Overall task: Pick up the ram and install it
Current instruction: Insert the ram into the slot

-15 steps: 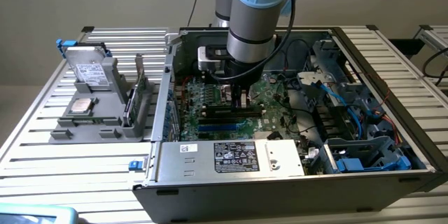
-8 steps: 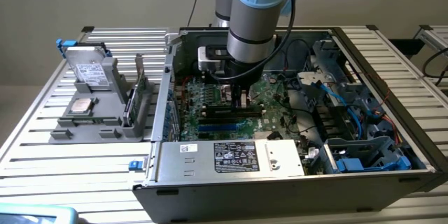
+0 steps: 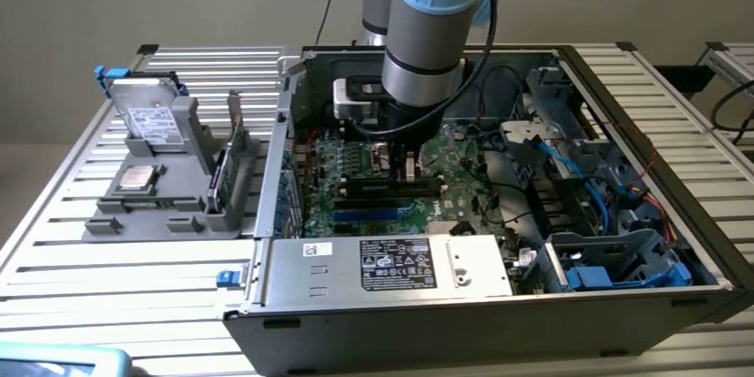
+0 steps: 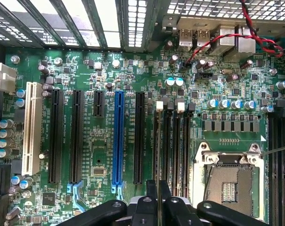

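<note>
Two fingers [image 4: 151, 195] of the gripper [image 4: 157, 190] stand narrow, almost together. I read the thin dark edge pinched between them as the ram [image 4: 157, 183], held edge-on, though I can't cleanly split it from the board beneath. It sits near the CPU socket [image 4: 232, 183], over about the middle of the memory slots [image 4: 173, 150] flanking that socket and in line with the slot farthest from it, with the gripper low inside the case [image 3: 471, 324].
</note>
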{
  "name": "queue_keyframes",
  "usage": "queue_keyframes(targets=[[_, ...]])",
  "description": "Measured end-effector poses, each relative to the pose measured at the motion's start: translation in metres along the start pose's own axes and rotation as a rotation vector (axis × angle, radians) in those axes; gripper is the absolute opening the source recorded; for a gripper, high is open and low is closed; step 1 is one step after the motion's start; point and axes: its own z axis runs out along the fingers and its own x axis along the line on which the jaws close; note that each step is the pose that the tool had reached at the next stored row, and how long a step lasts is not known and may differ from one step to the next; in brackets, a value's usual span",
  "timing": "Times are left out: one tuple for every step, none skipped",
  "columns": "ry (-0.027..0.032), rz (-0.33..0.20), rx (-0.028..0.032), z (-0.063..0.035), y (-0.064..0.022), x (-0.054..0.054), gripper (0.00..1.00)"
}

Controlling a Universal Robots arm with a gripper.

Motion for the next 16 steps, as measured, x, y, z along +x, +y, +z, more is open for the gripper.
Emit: queue_keyframes(targets=[[0.0000,0.000,0.0002,0.0001,0.0000,0.0000,0.15],[-0.0002,0.000,0.0002,0.0001,0.0001,0.0000,0.21],[-0.0001,0.000,0.0006,0.0001,0.0000,0.0000,0.21],[-0.0002,0.000,0.0007,0.0002,-0.0001,0.0000,0.27],[-0.0001,0.000,0.0007,0.0001,-0.0002,0.0000,0.27],[-0.0002,0.000,0.0007,0.0001,-0.0002,0.0000,0.34],[-0.0003,0.000,0.0007,0.0001,-0.0002,0.0000,0.34],[-0.0007,0.000,0.0007,0.0002,-0.0002,-0.0001,0.34],[-0.0010,0.000,0.0007,0.0002,-0.0002,-0.0001,0.34],[-0.0011,0.000,0.0007,0.0001,-0.0002,0.0000,0.34],[-0.0012,0.000,0.0007,0.0001,-0.0002,0.0000,0.34],[-0.0012,0.000,0.0007,-0.0001,-0.0002,0.0000,0.34],[-0.0010,0.000,0.0006,-0.0004,-0.0002,0.0000,0.34],[-0.0010,0.000,0.0006,-0.0008,-0.0002,-0.0001,0.34],[-0.0011,0.000,0.0006,-0.0013,-0.0001,-0.0001,0.34],[-0.0012,0.000,0.0007,-0.0019,-0.0001,-0.0002,0.34]])
